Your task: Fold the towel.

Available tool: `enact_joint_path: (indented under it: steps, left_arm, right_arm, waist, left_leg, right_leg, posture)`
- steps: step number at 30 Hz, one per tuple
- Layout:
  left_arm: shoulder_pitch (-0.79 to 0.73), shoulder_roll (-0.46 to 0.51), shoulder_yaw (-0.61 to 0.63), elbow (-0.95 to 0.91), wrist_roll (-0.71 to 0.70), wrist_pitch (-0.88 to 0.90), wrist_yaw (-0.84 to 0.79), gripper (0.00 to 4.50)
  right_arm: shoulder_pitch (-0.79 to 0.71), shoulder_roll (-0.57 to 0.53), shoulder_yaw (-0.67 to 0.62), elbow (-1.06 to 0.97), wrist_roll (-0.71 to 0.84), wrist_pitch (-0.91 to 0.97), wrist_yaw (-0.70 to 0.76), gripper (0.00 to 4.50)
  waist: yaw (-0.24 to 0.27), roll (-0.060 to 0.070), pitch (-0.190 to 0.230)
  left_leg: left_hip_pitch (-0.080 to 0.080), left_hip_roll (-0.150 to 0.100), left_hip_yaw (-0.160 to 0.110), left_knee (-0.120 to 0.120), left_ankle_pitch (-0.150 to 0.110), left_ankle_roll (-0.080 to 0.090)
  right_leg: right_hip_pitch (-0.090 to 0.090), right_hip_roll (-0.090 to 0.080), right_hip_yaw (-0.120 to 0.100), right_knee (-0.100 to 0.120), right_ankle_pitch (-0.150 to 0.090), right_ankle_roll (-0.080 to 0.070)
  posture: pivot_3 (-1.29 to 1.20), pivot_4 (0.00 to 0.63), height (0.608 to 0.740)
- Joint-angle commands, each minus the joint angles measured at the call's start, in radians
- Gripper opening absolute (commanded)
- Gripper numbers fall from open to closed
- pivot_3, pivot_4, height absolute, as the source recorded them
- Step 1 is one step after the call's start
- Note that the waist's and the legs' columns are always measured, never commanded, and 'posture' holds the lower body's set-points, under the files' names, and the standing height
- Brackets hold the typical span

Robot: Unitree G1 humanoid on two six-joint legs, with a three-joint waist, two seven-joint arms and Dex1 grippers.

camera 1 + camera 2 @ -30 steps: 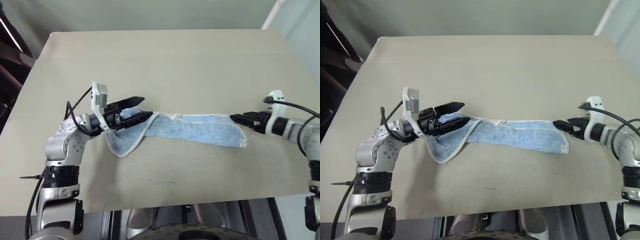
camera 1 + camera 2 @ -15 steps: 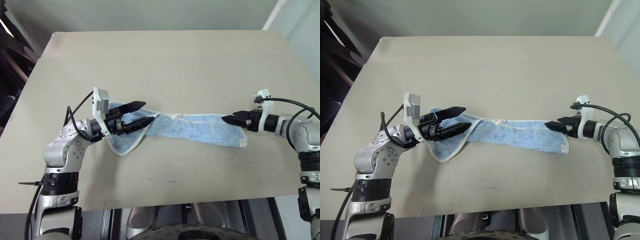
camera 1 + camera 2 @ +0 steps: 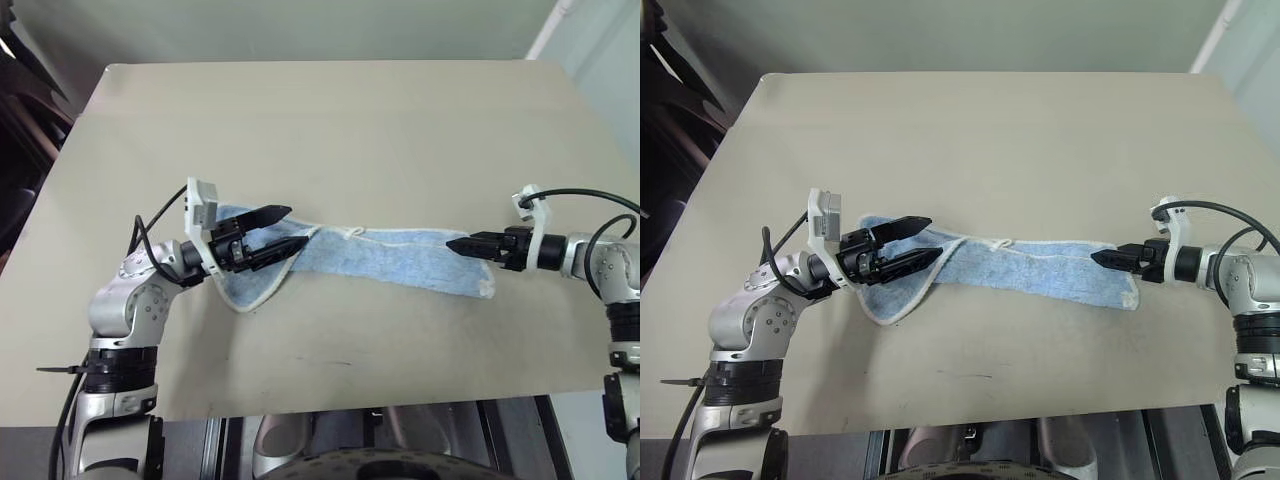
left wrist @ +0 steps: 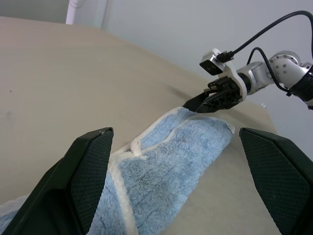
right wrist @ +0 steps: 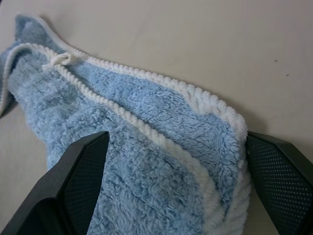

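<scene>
Towel (image 3: 385, 262) lies stretched across tabletop (image 3: 330, 130) btwn your pincers. Left pincer (image 3: 290, 228) wide, over its bunched left end, gripping nothing. Right pincer (image 3: 452, 246) wide, tips at right end. No legible writing.

A beige, smooth-topped table (image 3: 330, 130) carries the scene. Directly on it lies the light-blue towel (image 3: 400, 262) with cream-white edging, stretched lengthwise across the nearer half of the top as a long folded band. Its left end bulges into a rounded flap, and a small white loop (image 3: 351, 233) sits on its far edge.
</scene>
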Motion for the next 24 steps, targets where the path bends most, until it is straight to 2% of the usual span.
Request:
enact_joint_path:
  steps: [1,10,11,14,24]
  left_arm:
    - [0.006,0.006,0.017,-0.014,-0.014,-0.019,-0.01,4.46]
    - [0.04,0.011,0.033,-0.029,-0.015,-0.035,-0.008,4.46]
    - [0.05,0.014,0.037,-0.034,-0.017,-0.036,-0.009,4.49]
    - [0.06,0.018,0.042,-0.038,-0.021,-0.038,-0.011,4.5]
    - [0.09,0.025,0.05,-0.049,-0.019,-0.06,-0.007,4.5]
  right_arm:
    - [-0.005,0.018,-0.006,-0.03,0.028,0.024,0.025,4.5]
    - [-0.044,0.037,0.007,0.038,-0.009,0.007,0.029,4.5]
    - [-0.054,0.038,0.004,0.055,-0.011,0.002,0.033,4.32]
    - [-0.071,0.039,0.003,0.081,-0.013,-0.005,0.041,3.58]
    - [-0.135,0.053,0.034,0.184,-0.042,-0.03,0.103,0.11]
  waist:
    - [-0.002,0.0,0.0]
    - [-0.008,0.0,0.0]
    - [-0.009,0.0,0.0]
    - [-0.009,0.0,0.0]
    - [-0.006,0.0,0.0]
  left_leg:
    - [0.0,0.0,0.0,0.0,0.0,0.0]
    - [0.001,0.0,0.0,0.0,0.0,0.0]
    - [0.001,0.0,0.0,0.0,0.0,0.0]
    - [0.001,0.0,0.0,0.0,0.0,0.0]
    - [0.001,0.0,0.0,-0.001,0.0,-0.001]
  right_leg:
    - [0.0,0.0,0.0,0.0,0.0,0.0]
    - [0.0,0.0,0.0,0.0,0.001,-0.001]
    - [0.0,0.0,0.0,0.0,0.001,-0.002]
    - [0.0,0.0,0.0,0.001,0.001,-0.002]
    - [-0.001,0.0,0.0,0.0,0.001,-0.002]
  posture:
    - [0.0,0.15,0.733]
    - [0.0,0.15,0.733]
    - [0.0,0.15,0.733]
    - [0.0,0.15,0.733]
    - [0.0,0.15,0.733]
